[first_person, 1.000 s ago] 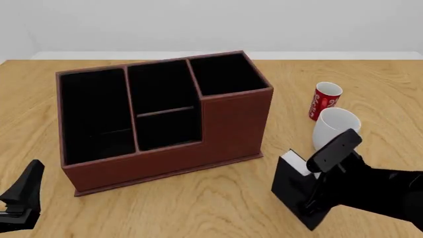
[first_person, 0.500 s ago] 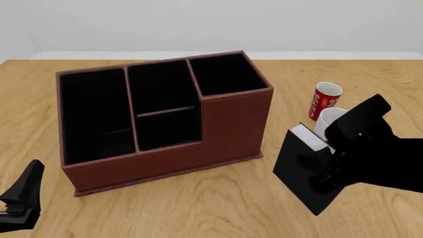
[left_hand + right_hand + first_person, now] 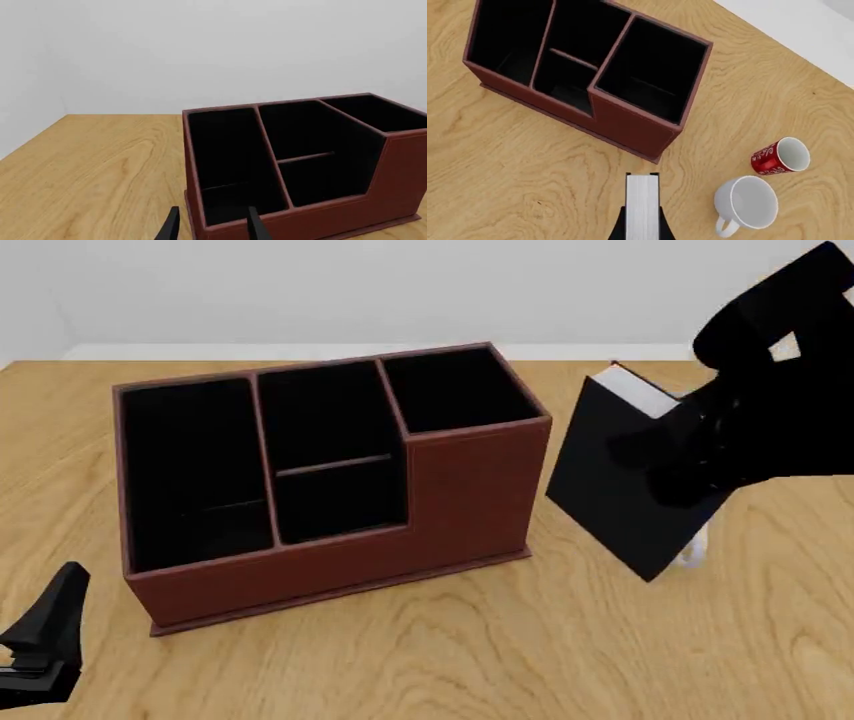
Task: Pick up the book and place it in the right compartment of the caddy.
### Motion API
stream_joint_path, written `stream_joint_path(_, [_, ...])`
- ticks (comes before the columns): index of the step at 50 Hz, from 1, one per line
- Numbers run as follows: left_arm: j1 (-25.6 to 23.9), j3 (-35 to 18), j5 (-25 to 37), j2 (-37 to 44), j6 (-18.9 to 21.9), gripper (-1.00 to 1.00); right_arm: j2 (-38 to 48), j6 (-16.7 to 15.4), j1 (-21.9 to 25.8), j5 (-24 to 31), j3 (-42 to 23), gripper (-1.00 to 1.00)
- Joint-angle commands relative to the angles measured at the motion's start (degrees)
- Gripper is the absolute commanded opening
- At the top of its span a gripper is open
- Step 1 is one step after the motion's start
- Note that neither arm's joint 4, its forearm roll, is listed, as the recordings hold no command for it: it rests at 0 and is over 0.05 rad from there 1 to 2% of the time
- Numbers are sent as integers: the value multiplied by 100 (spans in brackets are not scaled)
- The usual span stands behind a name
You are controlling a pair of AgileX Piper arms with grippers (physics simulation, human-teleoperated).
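Observation:
The black book (image 3: 621, 485) with white page edges hangs tilted in the air, to the right of the reddish-brown caddy (image 3: 334, 565), with my right gripper (image 3: 674, 465) shut on it. The right wrist view looks straight down along the book's pages (image 3: 642, 205) at the caddy (image 3: 634, 130). The book is off the caddy's right end, apart from it. The right compartment (image 3: 454, 390) (image 3: 650, 75), square and black-lined, holds nothing. My left gripper (image 3: 47, 635) (image 3: 213, 230) stays low at the front left, open, in front of the caddy (image 3: 400, 165).
A red cup (image 3: 780, 156) and a white mug (image 3: 746, 202) stand on the table right of the caddy, below the raised book. In the front view my right arm covers them except a white sliver (image 3: 694, 550). The caddy's long left section and crossbar section hold nothing.
My right gripper has lifted the book off the table, carrying it up and away from me to about the height of the caddy's top. The left arm has not moved.

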Motion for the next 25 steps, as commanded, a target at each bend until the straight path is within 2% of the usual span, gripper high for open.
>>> stream_joint_path(1, [0, 0, 0, 0, 0, 100, 275, -221, -82, 648, -1191, -100])
stream_joint_path(11, [0, 0, 0, 0, 0, 100, 678, -268, -110, 890, -1936, -100])
stream_joint_path(17, [0, 0, 0, 0, 0, 100, 1035, -156, -10, 1163, -2626, -100])
stream_joint_path(25, [0, 0, 0, 0, 0, 100, 1470, -216, -58, 1135, -2982, -100])
